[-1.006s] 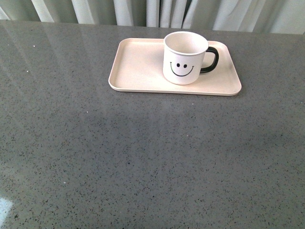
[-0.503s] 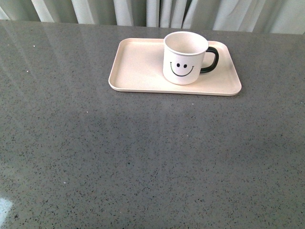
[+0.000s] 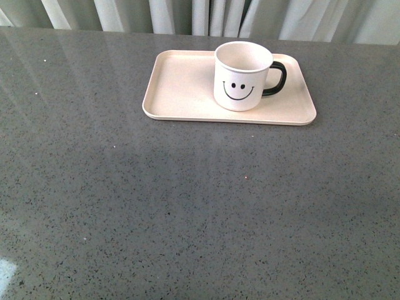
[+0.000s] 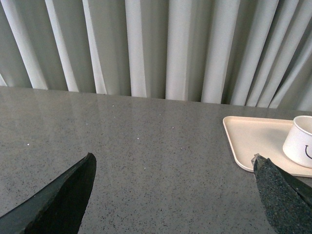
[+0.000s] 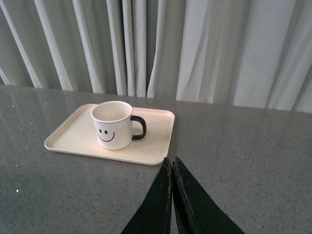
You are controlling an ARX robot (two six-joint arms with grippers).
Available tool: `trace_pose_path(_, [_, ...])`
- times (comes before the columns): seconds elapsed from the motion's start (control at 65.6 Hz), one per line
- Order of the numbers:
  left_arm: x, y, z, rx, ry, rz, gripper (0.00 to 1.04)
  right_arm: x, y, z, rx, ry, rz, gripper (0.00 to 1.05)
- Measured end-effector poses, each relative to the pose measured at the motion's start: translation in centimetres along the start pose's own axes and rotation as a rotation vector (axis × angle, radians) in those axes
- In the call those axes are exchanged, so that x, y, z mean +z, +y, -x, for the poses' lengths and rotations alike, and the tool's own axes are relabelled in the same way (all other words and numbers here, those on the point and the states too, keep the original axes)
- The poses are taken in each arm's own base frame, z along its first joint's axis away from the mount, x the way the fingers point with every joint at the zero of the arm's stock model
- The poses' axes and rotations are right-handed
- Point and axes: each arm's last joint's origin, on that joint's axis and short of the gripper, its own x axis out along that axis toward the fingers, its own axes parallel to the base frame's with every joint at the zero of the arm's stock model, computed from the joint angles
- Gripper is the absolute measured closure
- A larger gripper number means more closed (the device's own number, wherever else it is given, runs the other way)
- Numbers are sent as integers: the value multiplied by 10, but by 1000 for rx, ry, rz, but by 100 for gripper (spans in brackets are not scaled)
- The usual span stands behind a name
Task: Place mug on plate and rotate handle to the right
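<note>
You have the mug (image 3: 243,76) standing upright on the plate (image 3: 181,94), in the upper middle of the front frame, right of the plate's centre, with its handle (image 3: 279,78) pointing toward the right edge of the picture and the smiley face toward the camera. By that look the task seems done. Neither arm shows in the front view. In the left wrist view the left gripper (image 4: 170,195) has its jaws spread wide, empty, with the plate's corner and the mug's side at the right edge. In the right wrist view the right gripper (image 5: 173,168) has its jaws pressed together, holding nothing, low in the frame just short of the plate's near rim. The risk from here is a stray move: if you push the right arm forward, its tip could nudge the plate across the grey desk (image 3: 187,206) or catch the handle and spin the mug off heading. How close the tip sits to the rim is hard to judge from this angle.
</note>
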Motion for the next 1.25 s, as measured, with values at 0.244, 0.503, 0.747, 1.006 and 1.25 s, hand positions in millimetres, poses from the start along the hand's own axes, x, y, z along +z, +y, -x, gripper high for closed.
trace_pose_path(0.244, [0, 0, 0, 0, 0, 0, 9, 0, 0, 0, 0, -2, 0, 78])
trace_pose_path(0.503, [0, 0, 0, 0, 0, 0, 9, 0, 0, 0, 0, -2, 0, 29])
trace_pose_path(0.747, [0, 0, 0, 0, 0, 0, 9, 0, 0, 0, 0, -2, 0, 9])
trace_pose_path(1.006, [0, 0, 0, 0, 0, 0, 9, 0, 0, 0, 0, -2, 0, 9])
trace_pose_path(1.25, [0, 0, 0, 0, 0, 0, 9, 0, 0, 0, 0, -2, 0, 9])
